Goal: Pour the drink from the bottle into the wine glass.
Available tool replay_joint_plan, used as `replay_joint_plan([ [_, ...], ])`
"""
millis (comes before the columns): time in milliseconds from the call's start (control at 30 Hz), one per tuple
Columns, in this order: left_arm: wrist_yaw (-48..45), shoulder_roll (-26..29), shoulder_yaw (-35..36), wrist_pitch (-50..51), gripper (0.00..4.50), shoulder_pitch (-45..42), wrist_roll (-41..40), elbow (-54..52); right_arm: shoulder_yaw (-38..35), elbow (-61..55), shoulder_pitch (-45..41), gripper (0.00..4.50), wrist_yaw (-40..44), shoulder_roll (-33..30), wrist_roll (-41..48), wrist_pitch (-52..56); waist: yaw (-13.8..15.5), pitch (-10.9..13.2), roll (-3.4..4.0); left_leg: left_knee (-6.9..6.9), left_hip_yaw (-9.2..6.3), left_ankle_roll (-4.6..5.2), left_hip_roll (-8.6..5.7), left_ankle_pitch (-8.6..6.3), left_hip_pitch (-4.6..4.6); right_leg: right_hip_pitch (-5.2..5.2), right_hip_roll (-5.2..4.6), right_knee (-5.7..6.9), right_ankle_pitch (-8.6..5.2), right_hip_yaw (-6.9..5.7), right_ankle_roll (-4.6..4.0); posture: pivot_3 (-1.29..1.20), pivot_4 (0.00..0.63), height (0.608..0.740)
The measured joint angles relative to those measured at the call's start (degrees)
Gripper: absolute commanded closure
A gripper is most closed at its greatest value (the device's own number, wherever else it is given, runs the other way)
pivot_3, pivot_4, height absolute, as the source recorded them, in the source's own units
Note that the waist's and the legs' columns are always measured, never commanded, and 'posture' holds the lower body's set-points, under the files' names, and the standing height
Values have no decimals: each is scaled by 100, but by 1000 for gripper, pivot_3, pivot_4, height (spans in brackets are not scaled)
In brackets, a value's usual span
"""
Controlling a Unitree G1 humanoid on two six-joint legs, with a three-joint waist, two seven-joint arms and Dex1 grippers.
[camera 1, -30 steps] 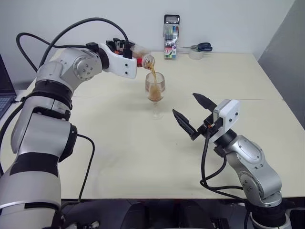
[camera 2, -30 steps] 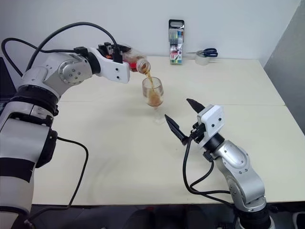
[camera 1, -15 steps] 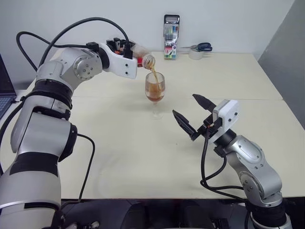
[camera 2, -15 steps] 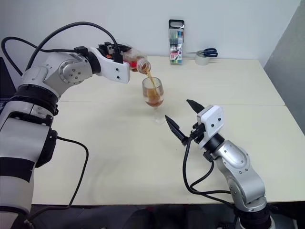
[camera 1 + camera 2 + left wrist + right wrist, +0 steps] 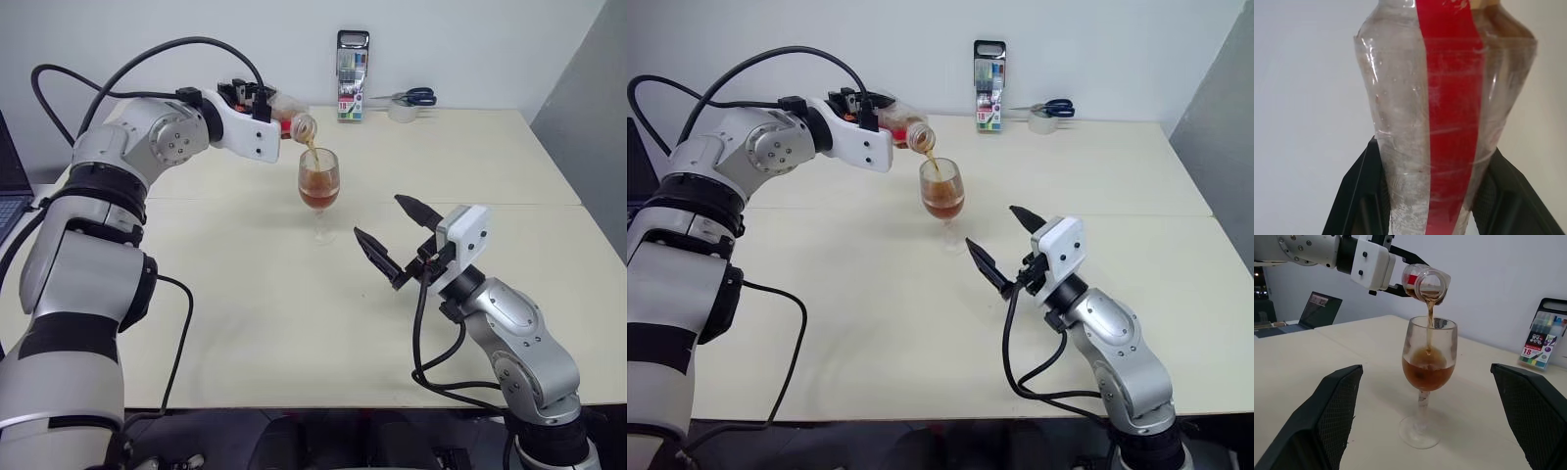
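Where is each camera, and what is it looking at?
Head eyes: high up, looking down at the table, both arms, and the wine glass.
Left wrist: on that arm, looking along the left gripper squeezing the bottle.
Right wrist: low, between the open right gripper, facing the glass.
Shared: glass and bottle.

Looking along your right gripper (image 5: 1427, 423), you see its two black fingers (image 5: 1327, 416) spread wide to either side of the wine glass (image 5: 1426, 382), clear of it. The left gripper (image 5: 1400, 271) holds the bottle (image 5: 1425, 281) tipped over the rim, and the drink (image 5: 1428, 372) streams into the bowl, now partly full. A marker case (image 5: 1542, 335) stands on the table (image 5: 1312, 357) behind; a laptop (image 5: 1315, 308) sits at the far edge.
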Motion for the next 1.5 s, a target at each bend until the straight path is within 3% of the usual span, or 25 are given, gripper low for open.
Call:
replay_joint_plan([
  [233,-208,-40,47,15,2813,1,-234,7,0,-2,0,0,6,1,-3,26,1,0,0,1,0,0,0,0,0,0,0,1,0,-1,0,0,150,740],
  [567,-1545,-319,863,587,2813,271,-1602,-38,-4,-2,4,0,43,-75,-6,38,-19,0,0,4,0,0,1,0,2,0,0,6,0,0,0,0,150,740],
  [767,-2072,-367,1307,1186,2813,461,-2285,-473,-3,12,-16,0,113,-100,-2,38,-11,-1,0,7,-1,0,1,0,2,1,0,7,0,0,0,0,150,740],
  [933,-2413,-720,1894,2366,2813,840,-3142,-1194,0,19,-48,0,229,-126,31,39,-14,-1,0,12,-3,0,1,0,1,1,-1,13,0,1,0,0,150,740],
  [1033,-2180,-996,2462,3496,2813,1369,-3753,-1914,-3,-19,-60,0,410,-307,143,45,-32,-7,11,15,0,0,2,0,7,1,-1,22,0,8,0,0,150,740],
  [1233,-543,-1530,3833,5842,2813,2720,-4710,-3237,-48,-480,456,0,907,-730,519,38,-49,-9,8,22,-6,0,4,0,5,-2,0,39,0,8,0,0,150,740],
  [1333,99,-1703,4330,6420,2813,3190,-4978,-3827,-43,-546,584,0,1153,-874,659,-16,-17,-11,4,37,-5,0,4,0,7,-1,0,53,0,11,0,0,150,740],
  [1500,210,-1873,4402,6535,2813,3904,-5189,-4327,-3,-407,471,0,1301,-890,663,-99,21,-12,3,77,-8,0,2,-1,8,8,0,82,0,10,0,0,150,740],
])
